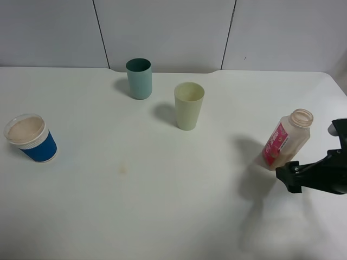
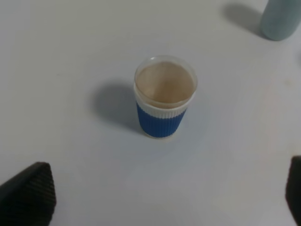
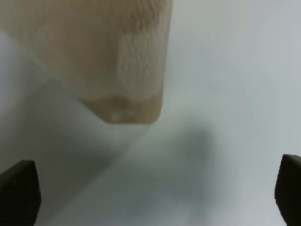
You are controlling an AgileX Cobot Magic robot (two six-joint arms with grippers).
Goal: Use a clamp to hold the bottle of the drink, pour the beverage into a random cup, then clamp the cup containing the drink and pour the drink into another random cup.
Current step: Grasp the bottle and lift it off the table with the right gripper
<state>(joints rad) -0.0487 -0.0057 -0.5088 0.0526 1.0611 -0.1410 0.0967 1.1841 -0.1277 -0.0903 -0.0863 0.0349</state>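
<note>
On the white bench (image 1: 162,206), four vessels stand apart. The bottle (image 1: 287,140), with a pink label and its mouth uncapped, stands near the right edge. A pale yellow cup (image 1: 189,105) stands near the middle, a teal cup (image 1: 139,78) behind it toward the back wall, and a blue-sleeved cup (image 1: 31,138) near the left edge.

Right claw (image 1: 290,176): spread wide and holding nothing. It sits low, just beside the foot of the bottle on the near side. In the right wrist view the two dark fingertips (image 3: 19,190) lie at the frame's corners. The bottle's blurred base is ahead of them, with bare bench between.

Left claw (image 2: 160,200): likewise spread wide and holding nothing. It is not seen in the exterior high view. In the left wrist view it hangs above the bench with the blue-sleeved cup ahead of it and clear of both fingertips. That cup's inside looks pale brown; whether this is liquid cannot be told.
</note>
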